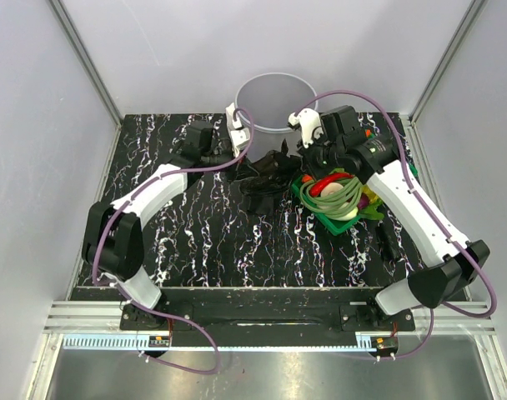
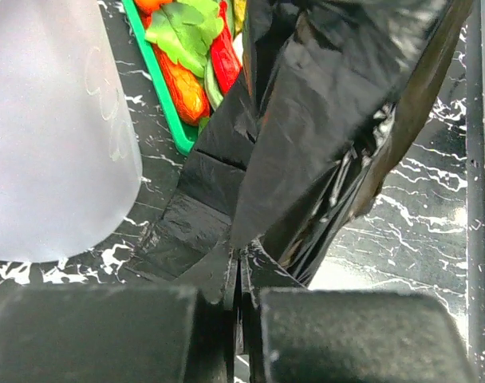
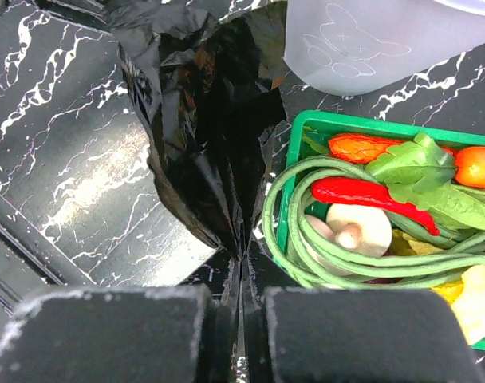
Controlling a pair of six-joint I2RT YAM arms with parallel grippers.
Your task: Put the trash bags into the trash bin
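Note:
A crinkly black trash bag (image 1: 266, 177) hangs bunched between my two grippers, just in front of the light-grey trash bin (image 1: 274, 102). My left gripper (image 1: 243, 162) is shut on a fold of the bag's left side; in the left wrist view the film (image 2: 330, 120) rises from the closed fingertips (image 2: 241, 263), with the bin (image 2: 51, 136) at the left. My right gripper (image 1: 300, 158) is shut on the bag's right side; in the right wrist view the film (image 3: 203, 120) runs into the pinched tips (image 3: 242, 259), with the bin (image 3: 362, 40) behind.
A green basket (image 1: 310, 208) of toy vegetables stands right of the bag, under the right arm, and its rim (image 3: 294, 144) lies close to the right fingers. It also shows as the basket (image 2: 164, 100) in the left wrist view. Grey enclosure walls surround the black marbled table (image 1: 203, 242).

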